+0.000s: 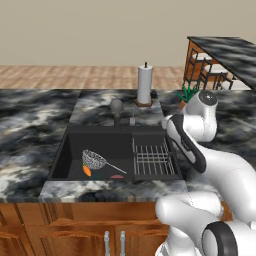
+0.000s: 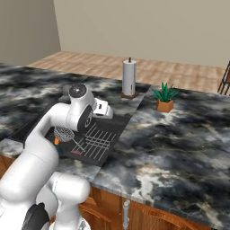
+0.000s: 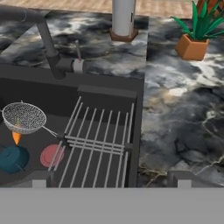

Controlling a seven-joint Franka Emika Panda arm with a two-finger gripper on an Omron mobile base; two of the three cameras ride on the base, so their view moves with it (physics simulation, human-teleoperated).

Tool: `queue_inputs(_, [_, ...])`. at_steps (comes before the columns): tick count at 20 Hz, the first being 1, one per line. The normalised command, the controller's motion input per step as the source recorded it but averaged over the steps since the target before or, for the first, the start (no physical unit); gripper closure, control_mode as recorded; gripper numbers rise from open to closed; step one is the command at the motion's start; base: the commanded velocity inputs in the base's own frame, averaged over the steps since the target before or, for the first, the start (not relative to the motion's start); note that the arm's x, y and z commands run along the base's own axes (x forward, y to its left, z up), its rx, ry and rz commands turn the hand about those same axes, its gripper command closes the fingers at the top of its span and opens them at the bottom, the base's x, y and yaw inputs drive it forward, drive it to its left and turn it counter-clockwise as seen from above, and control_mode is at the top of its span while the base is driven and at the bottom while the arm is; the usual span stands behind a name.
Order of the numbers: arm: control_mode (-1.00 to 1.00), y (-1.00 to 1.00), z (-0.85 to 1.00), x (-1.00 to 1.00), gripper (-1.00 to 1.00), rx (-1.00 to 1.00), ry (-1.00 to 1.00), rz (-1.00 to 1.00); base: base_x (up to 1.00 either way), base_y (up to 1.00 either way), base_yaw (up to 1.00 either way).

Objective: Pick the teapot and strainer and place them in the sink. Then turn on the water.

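Note:
The strainer (image 3: 24,117) lies in the black sink (image 3: 109,97), its thin handle reaching toward the wire rack (image 3: 98,144). The teal teapot (image 3: 14,159) sits on the basin floor just in front of the strainer. The left base view shows the strainer (image 1: 94,160) at the left of the sink (image 1: 100,140). My gripper (image 3: 111,179) hovers over the rack side of the basin, open and empty, fingertips (image 3: 39,181) wide apart. The grey faucet (image 3: 48,39) arches over the back rim, and no water stream shows under it.
A small orange piece (image 3: 16,138) and a pinkish-red disc (image 3: 51,155) lie on the basin floor near the teapot. A paper towel roll (image 1: 144,85) stands behind the sink. A potted plant (image 2: 165,99) sits on the marble counter (image 2: 179,143) to the right.

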Motion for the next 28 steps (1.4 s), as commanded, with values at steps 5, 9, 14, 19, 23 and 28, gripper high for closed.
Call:
queue_inputs(5, [-1.0,0.0,0.0,0.04,-1.0,0.0,-0.04,0.0,0.0,0.0,0.0])
queue_inputs(9, [-1.0,0.03,0.0,0.0,-1.0,0.0,-0.06,0.0,0.0,0.0,0.0])
queue_inputs(14, [-1.0,0.0,0.0,0.0,-1.0,0.0,-0.11,0.0,0.0,0.0,0.0])
queue_inputs(19, [-1.0,0.01,0.0,0.0,-1.0,0.0,-0.2,0.0,0.0,0.0,0.0])
queue_inputs(23, [-1.0,0.0,0.02,0.0,-1.0,0.0,-0.22,0.05,0.0,0.0,0.0])
queue_inputs(28, [-1.0,0.0,0.02,-0.01,-1.0,0.01,-0.18,0.2,0.0,0.0,0.0])
